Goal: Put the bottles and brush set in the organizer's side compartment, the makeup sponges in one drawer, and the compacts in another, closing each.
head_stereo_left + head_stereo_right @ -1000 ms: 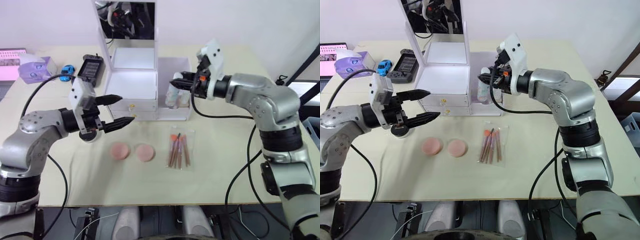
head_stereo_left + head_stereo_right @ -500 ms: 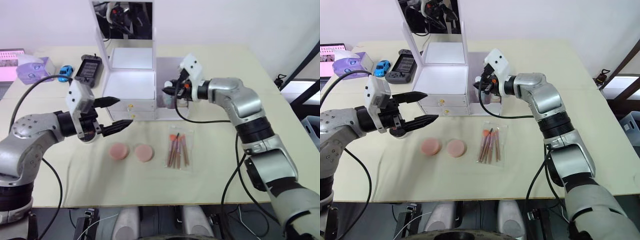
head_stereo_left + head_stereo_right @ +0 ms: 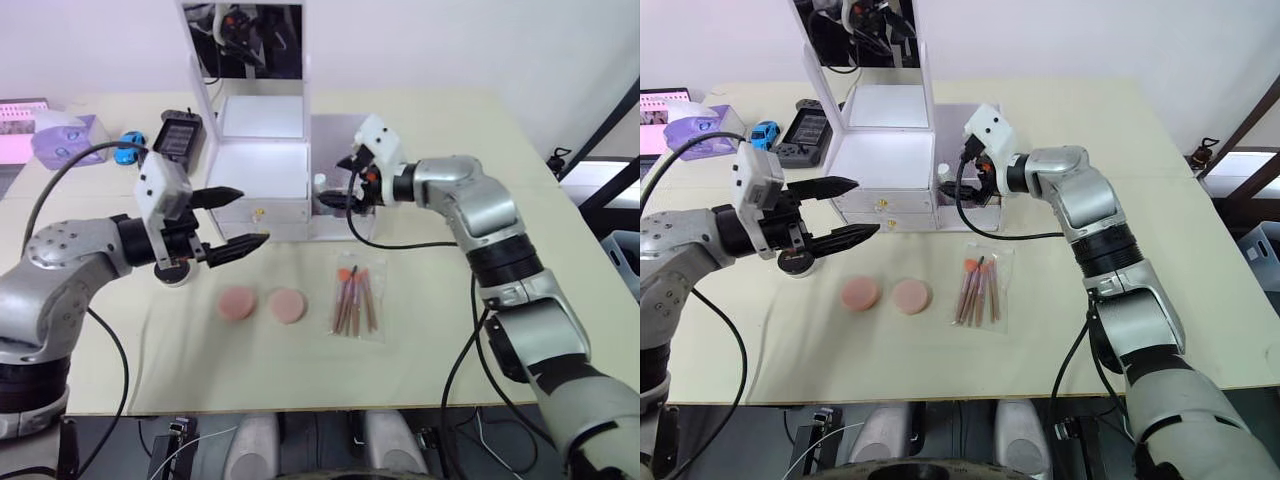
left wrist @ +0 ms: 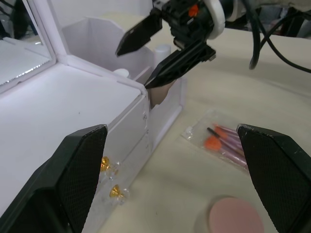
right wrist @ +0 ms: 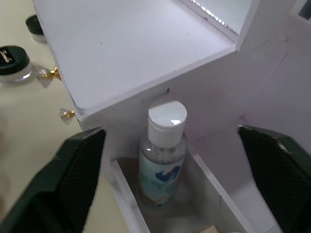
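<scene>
Beige table; right gripper wide open, empty, above bottle

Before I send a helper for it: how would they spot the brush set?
Start at the white organizer mid-table. On the table in front of its side compartment lies the brush set, a clear packet of pink brushes, long and thin beside the two round pink sponges.

left gripper fingers apart; right gripper fingers apart, arm extended

Head stereo overhead, wrist views near organizer (shared)
</scene>
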You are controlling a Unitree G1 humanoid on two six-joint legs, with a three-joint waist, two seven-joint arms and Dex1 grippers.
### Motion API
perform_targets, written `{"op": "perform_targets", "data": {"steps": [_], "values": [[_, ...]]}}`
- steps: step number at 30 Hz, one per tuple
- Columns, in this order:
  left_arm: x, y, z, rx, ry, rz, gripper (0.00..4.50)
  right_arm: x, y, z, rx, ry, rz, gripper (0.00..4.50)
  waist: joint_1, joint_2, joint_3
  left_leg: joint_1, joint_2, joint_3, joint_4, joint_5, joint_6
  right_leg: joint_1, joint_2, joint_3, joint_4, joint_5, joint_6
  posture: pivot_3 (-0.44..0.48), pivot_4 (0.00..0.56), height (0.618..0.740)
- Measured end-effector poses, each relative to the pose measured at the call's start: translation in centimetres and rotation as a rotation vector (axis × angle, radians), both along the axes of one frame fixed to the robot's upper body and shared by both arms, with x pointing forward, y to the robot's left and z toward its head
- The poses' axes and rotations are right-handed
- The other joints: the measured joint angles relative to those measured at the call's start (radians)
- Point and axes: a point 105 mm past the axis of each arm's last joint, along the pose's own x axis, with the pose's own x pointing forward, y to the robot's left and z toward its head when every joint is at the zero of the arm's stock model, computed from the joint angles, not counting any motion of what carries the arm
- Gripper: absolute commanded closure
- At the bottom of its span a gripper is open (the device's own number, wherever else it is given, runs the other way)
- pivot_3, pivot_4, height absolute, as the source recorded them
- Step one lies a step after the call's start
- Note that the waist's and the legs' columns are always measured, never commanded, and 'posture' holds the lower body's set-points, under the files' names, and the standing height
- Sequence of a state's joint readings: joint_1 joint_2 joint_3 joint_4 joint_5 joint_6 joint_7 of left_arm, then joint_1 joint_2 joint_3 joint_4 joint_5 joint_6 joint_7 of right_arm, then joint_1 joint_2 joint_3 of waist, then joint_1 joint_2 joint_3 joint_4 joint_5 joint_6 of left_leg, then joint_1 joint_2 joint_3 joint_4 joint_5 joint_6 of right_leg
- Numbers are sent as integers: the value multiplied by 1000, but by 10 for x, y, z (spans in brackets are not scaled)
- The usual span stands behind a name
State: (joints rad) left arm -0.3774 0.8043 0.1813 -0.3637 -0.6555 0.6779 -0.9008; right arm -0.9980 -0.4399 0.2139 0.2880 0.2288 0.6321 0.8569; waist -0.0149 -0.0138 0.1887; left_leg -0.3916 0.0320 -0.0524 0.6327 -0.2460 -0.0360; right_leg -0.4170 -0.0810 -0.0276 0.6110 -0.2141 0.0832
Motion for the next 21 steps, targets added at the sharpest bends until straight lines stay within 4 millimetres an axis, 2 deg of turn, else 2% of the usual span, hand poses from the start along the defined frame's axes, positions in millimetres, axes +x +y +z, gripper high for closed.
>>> {"op": "perform_targets", "data": {"steps": [6,9,11,13,16,18,21], "values": [[5,3,3,-3,-19,-6,0,-12,-23,31,53,-25,3,61,1,0,0,0,0,0,0,1,-1,0,0,0,1,0,0,0,150,740],[9,9,1,-6,-12,2,0,-19,-43,49,77,-62,-13,61,1,0,0,0,0,0,0,1,-1,-1,0,0,1,0,0,0,150,740],[13,15,-1,-17,-9,14,0,-24,-59,53,79,-82,-24,61,2,0,0,0,0,0,0,1,-1,-1,0,0,1,-1,0,0,150,740],[16,25,-3,-21,-2,26,0,-32,-81,48,80,-82,-37,61,2,0,0,0,0,0,0,1,-1,0,0,0,0,-1,0,0,150,740],[18,47,-5,-7,0,61,0,-41,-115,30,55,-46,-90,61,1,-1,0,0,0,1,-1,1,-1,-1,0,0,0,-1,0,0,150,740],[19,77,-8,1,15,123,0,-51,-147,13,36,-22,-150,61,2,0,0,0,0,1,-1,1,-1,-1,0,0,0,-2,-1,0,150,740],[20,124,-13,26,35,248,0,-65,-180,0,53,1,-225,61,-3,0,0,0,0,2,-2,1,-1,-3,0,1,1,-2,-1,0,150,740]]}}
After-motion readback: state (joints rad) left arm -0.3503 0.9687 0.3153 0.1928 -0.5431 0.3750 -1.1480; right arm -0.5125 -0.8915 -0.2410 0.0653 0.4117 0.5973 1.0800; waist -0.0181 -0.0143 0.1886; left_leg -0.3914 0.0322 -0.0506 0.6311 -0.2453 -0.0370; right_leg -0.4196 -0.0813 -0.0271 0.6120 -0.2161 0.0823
